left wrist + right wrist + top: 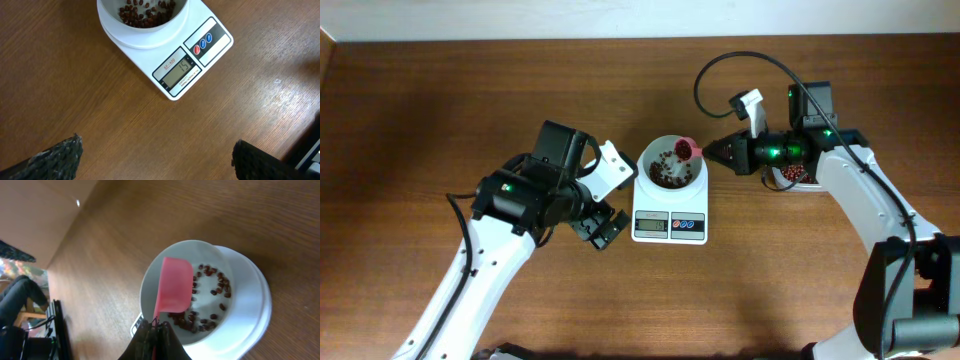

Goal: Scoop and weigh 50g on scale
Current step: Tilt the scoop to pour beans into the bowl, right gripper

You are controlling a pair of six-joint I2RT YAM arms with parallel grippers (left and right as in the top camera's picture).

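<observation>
- Right gripper (718,152) reaches in from 3 o'clock, clamped tight on the handle of a pink scoop (688,149). The scoop hangs tilted over the rim of the bowl (643,160).
- Left gripper (617,200) stands spread wide and empty at the 9 o'clock side of the scale (670,228), touching nothing.
- Scale sits mid-table with its display and buttons at 6 o'clock; the white bowl rests on it.
- Beans (665,175) lie scattered in the bowl. More sit in a tub (798,178) at 3 o'clock, half hidden under the right arm.
- Table (420,100) is dark brown wood with visible grain, glossy in the left wrist view.
- Pale strip (620,18) borders it at 12 o'clock.
</observation>
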